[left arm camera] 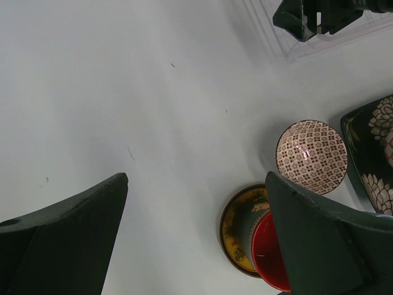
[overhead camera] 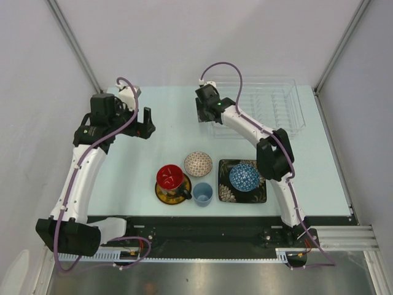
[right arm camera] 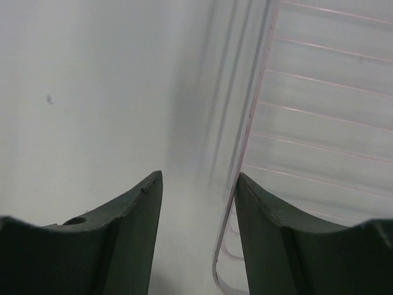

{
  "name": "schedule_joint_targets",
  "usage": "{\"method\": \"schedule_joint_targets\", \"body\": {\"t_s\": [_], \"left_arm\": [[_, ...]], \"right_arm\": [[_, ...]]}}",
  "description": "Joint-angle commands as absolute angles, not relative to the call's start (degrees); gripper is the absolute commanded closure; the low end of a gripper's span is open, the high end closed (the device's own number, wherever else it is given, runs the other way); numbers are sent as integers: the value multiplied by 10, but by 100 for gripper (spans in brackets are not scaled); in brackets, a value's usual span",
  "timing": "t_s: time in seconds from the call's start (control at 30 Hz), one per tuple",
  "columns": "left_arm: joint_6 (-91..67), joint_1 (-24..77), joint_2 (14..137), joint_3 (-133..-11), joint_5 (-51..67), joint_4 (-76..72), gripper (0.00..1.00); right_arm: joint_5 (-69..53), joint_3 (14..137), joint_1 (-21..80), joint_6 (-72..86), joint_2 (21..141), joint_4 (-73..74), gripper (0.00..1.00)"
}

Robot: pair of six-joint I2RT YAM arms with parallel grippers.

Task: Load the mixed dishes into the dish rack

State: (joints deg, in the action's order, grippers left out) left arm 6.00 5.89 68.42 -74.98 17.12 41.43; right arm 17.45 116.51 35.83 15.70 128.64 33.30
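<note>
The dishes stand together near the front: a small red-white patterned bowl [overhead camera: 198, 163] [left arm camera: 312, 156], a blue patterned bowl [overhead camera: 244, 177] on the black floral square plate [overhead camera: 225, 189] [left arm camera: 374, 141], a dark red-lined mug [overhead camera: 170, 178] [left arm camera: 270, 252] on the yellow-brown saucer [overhead camera: 164, 196] [left arm camera: 236, 224], and a light blue cup [overhead camera: 202, 193]. The clear dish rack [overhead camera: 270, 104] [right arm camera: 319, 92] sits at the back right with nothing in it. My left gripper [overhead camera: 144, 123] [left arm camera: 196, 178] hovers open over bare table left of the dishes. My right gripper [overhead camera: 204, 114] [right arm camera: 199, 178] is open, its fingers astride the rack's left rim.
The rack's thin rim runs just beside my right gripper's right finger [right arm camera: 276, 233]. Grey walls close in the table on the left, back and right. The black base rail [overhead camera: 202, 230] lies along the near edge.
</note>
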Motion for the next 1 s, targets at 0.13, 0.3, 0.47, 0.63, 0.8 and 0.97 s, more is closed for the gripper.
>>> {"method": "schedule_joint_targets", "body": {"t_s": [0.13,0.3,0.47,0.63,0.8,0.97], "left_arm": [[60,60,660,-727,134,385,0],[64,49,657,-719,127,375,0],[55,44,675,-713,135,359,0],[31,44,713,-709,161,315,0],[4,49,811,-741,207,264,0],[-31,92,907,-818,165,224,0]], "right_arm": [[117,1330,442,207,1360,351,44],[106,1391,474,211,1373,349,41],[119,1383,452,208,1327,366,33],[120,1288,396,193,1206,374,24],[140,1189,311,172,1089,358,19],[151,1020,199,176,984,306,21]]}}
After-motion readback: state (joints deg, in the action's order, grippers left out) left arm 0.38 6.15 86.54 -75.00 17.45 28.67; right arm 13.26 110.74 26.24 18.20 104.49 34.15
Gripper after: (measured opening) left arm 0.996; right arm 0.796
